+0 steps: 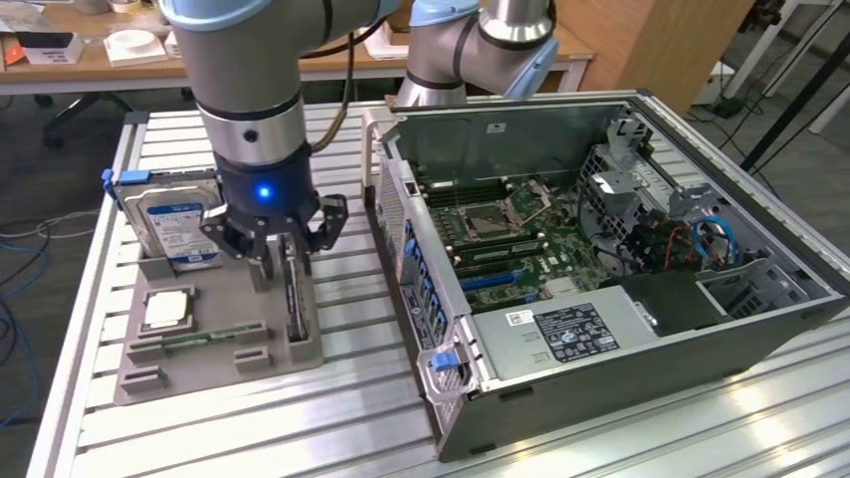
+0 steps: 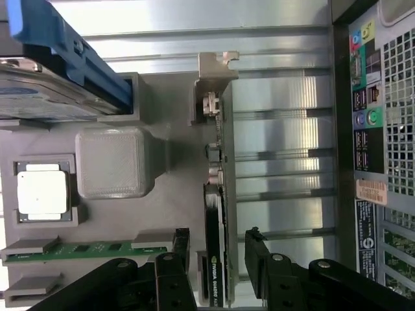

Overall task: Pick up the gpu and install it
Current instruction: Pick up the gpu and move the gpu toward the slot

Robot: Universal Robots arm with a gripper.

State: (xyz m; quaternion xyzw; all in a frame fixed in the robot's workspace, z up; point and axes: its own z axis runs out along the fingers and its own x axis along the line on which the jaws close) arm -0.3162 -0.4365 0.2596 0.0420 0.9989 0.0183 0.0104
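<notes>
So the big open dark-grey metal PC tower case [image 1: 638, 299] lies on its side, exterior view's right. Next to it sits a grey plastic parts holder [image 1: 199, 370]. The black gripper [image 1: 283, 261] [image 2: 217, 238] is spread wide, straddling the thin flat green-and-black gpu [image 1: 295, 317] [image 2: 217, 194], which stands on edge in the holder's slot, not gripped.

White letters on the dark face of the gpu [image 2: 214, 259], just beside the case [image 2: 399, 78], read "QUADRO"; the characters after that cannot be made out. On the case's back panel, an orange sticker [image 2: 371, 192] and a black label [image 2: 367, 241] with a round logo carry print too small to read. Inside the case, the black-and-white label [image 1: 574, 334] is illegible, as is the blue label on the drive [image 1: 179, 224], well apart from the case.
</notes>
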